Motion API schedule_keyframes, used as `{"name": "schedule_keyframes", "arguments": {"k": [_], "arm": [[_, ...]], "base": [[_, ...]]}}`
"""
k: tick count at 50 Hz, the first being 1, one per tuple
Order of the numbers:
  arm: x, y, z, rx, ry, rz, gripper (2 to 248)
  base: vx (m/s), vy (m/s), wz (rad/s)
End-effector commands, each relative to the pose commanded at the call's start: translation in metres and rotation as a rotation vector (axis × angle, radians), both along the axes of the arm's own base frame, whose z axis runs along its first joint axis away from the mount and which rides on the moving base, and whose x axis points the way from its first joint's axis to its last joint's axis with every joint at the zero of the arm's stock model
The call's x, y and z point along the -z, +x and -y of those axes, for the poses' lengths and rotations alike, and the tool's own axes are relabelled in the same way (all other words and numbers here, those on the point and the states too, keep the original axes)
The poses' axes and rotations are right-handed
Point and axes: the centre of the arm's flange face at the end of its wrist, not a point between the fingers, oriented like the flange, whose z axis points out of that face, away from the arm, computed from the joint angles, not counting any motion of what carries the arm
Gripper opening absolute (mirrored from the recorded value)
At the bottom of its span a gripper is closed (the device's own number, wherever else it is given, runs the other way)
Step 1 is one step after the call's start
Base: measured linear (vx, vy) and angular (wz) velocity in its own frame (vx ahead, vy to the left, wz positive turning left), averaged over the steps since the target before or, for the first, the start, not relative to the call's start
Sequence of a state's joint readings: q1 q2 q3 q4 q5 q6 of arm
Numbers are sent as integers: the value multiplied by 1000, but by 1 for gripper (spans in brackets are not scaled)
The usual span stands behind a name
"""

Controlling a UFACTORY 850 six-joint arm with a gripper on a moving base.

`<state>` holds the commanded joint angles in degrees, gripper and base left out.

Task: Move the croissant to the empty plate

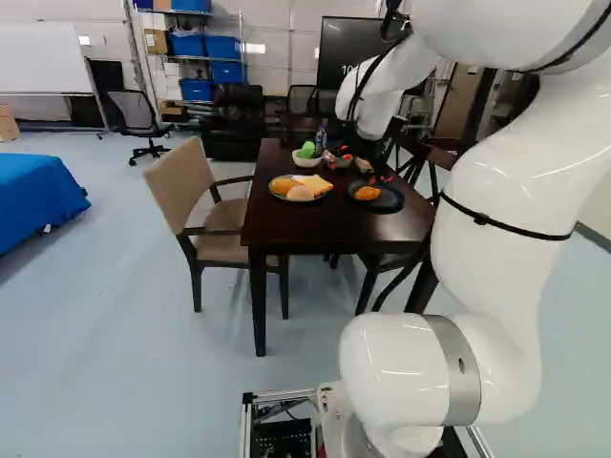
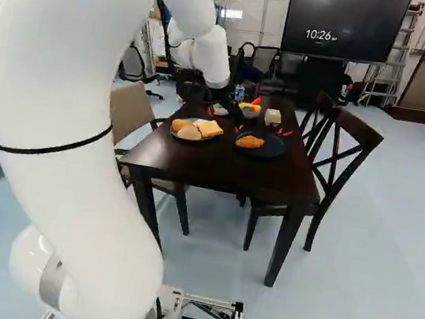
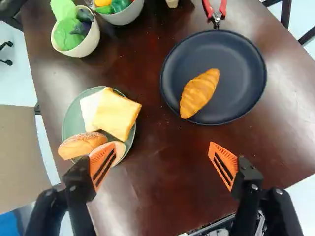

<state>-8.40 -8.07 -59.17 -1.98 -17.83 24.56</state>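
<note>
As I read the three views together, the croissant (image 3: 199, 93) lies on the dark plate (image 3: 241, 64), off toward the rim on the side by the green plate (image 3: 71, 118). My claw (image 2: 226, 114) has its two fingers wide apart; in the wrist view the croissant is ahead of them, between them and the red-handled pliers (image 3: 215, 14). That view also gives me the green plate's load best: slices of bread (image 3: 115, 115) and two buns (image 3: 81, 145), with one finger overlapping the paler bun. Beyond it I get the bowl of green food (image 3: 91, 44) and, just beside, a second bowl (image 3: 129, 14).

For the bottle (image 2: 239, 92), I need the base views; both show it standing at the far part of the counter (image 2: 218, 173). The right base view gives me the dark chair (image 2: 333, 166) at the counter's side and the whole screen (image 2: 343, 22), where my arm hides much of both in the left base view. The left base view shows more of the tan chair (image 1: 181, 191) and the blue cover (image 1: 38, 200).
</note>
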Motion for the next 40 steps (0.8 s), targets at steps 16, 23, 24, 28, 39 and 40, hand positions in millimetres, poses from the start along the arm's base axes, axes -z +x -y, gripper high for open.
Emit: {"name": "schedule_keyframes", "arguments": {"k": [16,23,24,28,39,40], "arm": [[32,-37,-20,-94,-55,118,247],[45,-54,-28,-132,-81,169,247],[47,-57,-29,-137,-85,177,247],[55,-67,-33,-158,-100,205,247],[74,-96,-44,-208,-140,279,247],[76,-98,-45,-212,-144,286,247]], "base": [[0,0,0],[0,0,0],[0,0,0],[0,0,0],[0,0,0],[0,0,0]]}}
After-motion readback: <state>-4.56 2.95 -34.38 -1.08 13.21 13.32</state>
